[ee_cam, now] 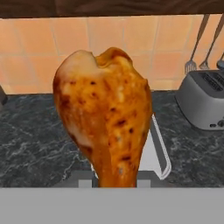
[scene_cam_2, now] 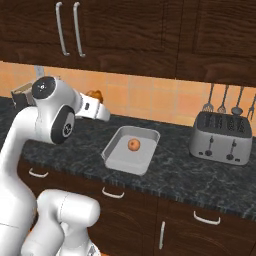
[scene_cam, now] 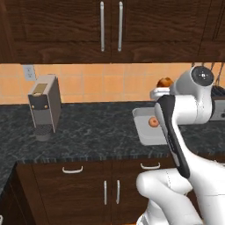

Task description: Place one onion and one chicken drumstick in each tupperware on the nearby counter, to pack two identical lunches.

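My gripper point(ee_cam: 116, 180) is shut on a glazed orange-brown chicken drumstick point(ee_cam: 105, 127), whose meaty end stands up in the hand view. From the base views the drumstick point(scene_cam: 165, 82) point(scene_cam_2: 94, 95) hangs above the dark counter point(scene_cam: 96, 127), held high on the near side of a pale grey tupperware point(scene_cam: 146, 134) point(scene_cam_2: 122, 161). One orange onion point(scene_cam: 153, 122) point(scene_cam_2: 133, 145) lies inside that tupperware. The tupperware's rim point(ee_cam: 161, 151) shows behind the drumstick in the hand view. The arm covers part of the tray in the left base view.
A grey coffee machine point(scene_cam: 44, 105) stands at the counter's left. A silver toaster point(scene_cam_2: 222, 137) point(ee_cam: 205, 103) sits to the right of the tupperware, with utensils point(scene_cam_2: 222, 102) hanging on the tiled wall behind it. Dark wood cabinets hang overhead.
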{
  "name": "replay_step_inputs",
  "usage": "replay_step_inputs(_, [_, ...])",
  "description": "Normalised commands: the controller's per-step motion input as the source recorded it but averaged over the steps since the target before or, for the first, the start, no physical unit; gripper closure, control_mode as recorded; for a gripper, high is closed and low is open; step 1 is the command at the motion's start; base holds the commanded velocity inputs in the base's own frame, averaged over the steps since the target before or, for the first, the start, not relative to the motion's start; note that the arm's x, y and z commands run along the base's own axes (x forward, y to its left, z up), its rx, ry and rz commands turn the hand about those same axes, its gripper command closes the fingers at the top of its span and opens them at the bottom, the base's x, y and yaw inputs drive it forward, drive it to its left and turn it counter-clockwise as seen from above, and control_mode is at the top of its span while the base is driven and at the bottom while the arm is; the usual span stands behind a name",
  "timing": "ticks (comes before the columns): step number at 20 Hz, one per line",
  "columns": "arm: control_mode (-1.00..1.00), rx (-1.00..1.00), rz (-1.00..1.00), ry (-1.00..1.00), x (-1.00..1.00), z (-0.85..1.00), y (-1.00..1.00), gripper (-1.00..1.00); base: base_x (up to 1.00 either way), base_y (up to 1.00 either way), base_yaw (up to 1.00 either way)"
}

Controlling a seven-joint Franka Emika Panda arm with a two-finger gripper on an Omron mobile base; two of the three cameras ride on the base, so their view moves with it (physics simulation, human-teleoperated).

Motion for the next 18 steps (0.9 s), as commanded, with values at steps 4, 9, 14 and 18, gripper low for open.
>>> replay_step_inputs(4, [-1.00, 0.00, 0.42, 0.09, 0.51, -0.85, -0.52, 1.00, 0.00, 0.00, 0.00])
replay_step_inputs(9, [-1.00, -0.05, 0.56, 0.12, 0.51, -0.94, -0.78, 1.00, 0.00, 0.00, 0.00])
replay_step_inputs(14, [-1.00, -0.14, 0.39, 0.15, 0.44, -0.77, -0.27, 1.00, 0.00, 0.00, 0.00])
replay_step_inputs(18, [-1.00, -0.07, 0.05, 0.00, 0.75, -0.66, -0.01, 1.00, 0.00, 0.00, 0.00])
